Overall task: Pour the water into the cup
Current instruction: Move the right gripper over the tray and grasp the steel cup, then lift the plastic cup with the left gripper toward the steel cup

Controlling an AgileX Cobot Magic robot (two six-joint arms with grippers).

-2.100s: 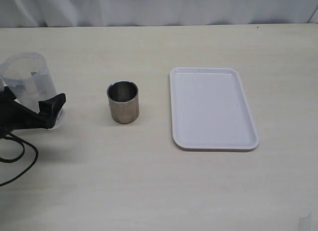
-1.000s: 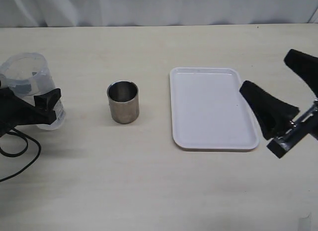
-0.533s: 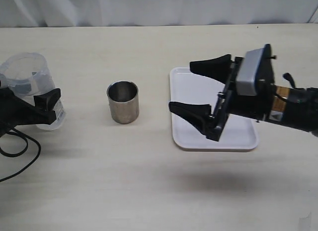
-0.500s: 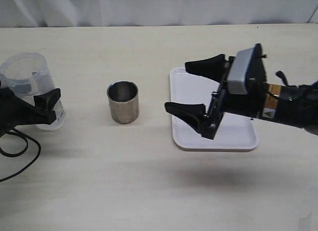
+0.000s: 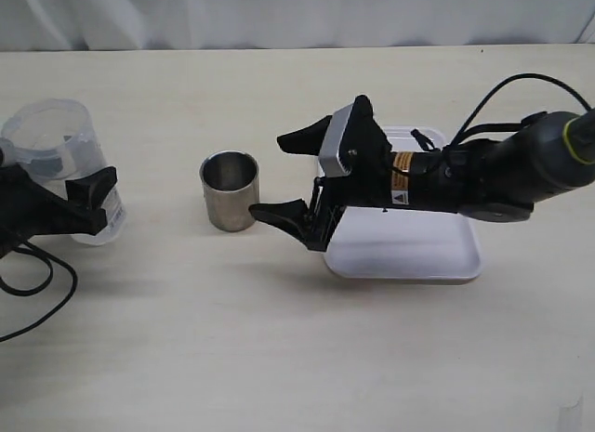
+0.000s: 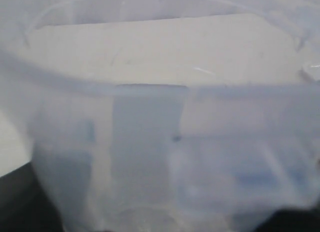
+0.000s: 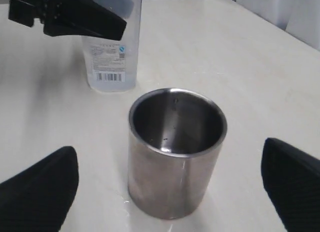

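The steel cup (image 5: 229,190) stands upright on the table left of centre, and its dark inside shows in the right wrist view (image 7: 175,157). My right gripper (image 5: 277,176) is open just right of the cup, with both fingers reaching toward it and neither touching. My left gripper (image 5: 67,207) is shut on the translucent plastic beaker (image 5: 58,158) at the far left. The beaker fills the left wrist view (image 6: 160,142) and stands upright behind the cup in the right wrist view (image 7: 112,52). The water is not clearly visible.
A white tray (image 5: 409,261) lies right of the cup, partly under my right arm (image 5: 465,176). A black cable (image 5: 37,293) loops on the table at the left edge. A few wet spots (image 7: 125,204) lie by the cup's base.
My right arm has come in from the right, across the tray, with its open gripper now at the cup. The beaker stayed upright and hardly moved.
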